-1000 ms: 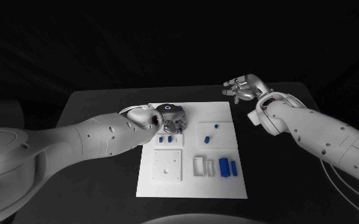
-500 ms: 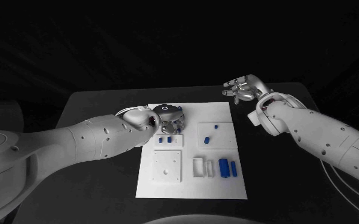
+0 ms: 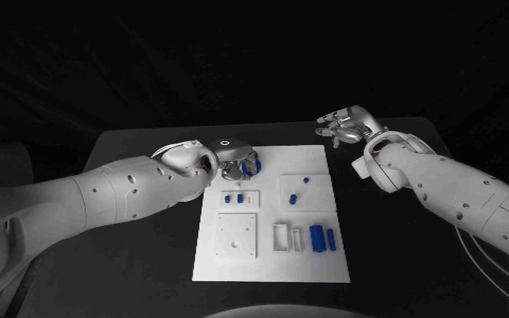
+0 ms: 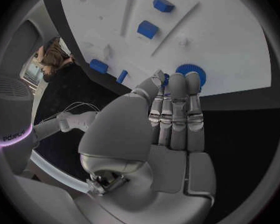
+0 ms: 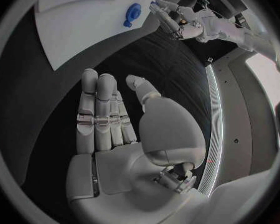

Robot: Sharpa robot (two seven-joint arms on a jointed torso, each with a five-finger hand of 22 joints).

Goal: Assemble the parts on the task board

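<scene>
The small round blue toothed plastic gear [image 4: 191, 74] lies at the white plastic task board's [image 3: 318, 154] far left corner, looks light and hard, best pinched by its rim; left hand [image 4: 171, 114] above it holds a small blue piece, right hand [image 5: 109, 114] is empty, fingers straight.

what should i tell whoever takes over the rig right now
Left hand: over the far left corner of the board, fingers straight, tips at the round blue gear; it pinches a small blue piece.
Right hand: open, holding nothing, off the board above the table past the far right corner.
Parts: two small blue pieces mid left, two on the raised square mid right, two long blue bars near right beside a white frame. White square plate near left.
Done: nothing clearly assembled.
Left: placing most of the loose pieces.
</scene>
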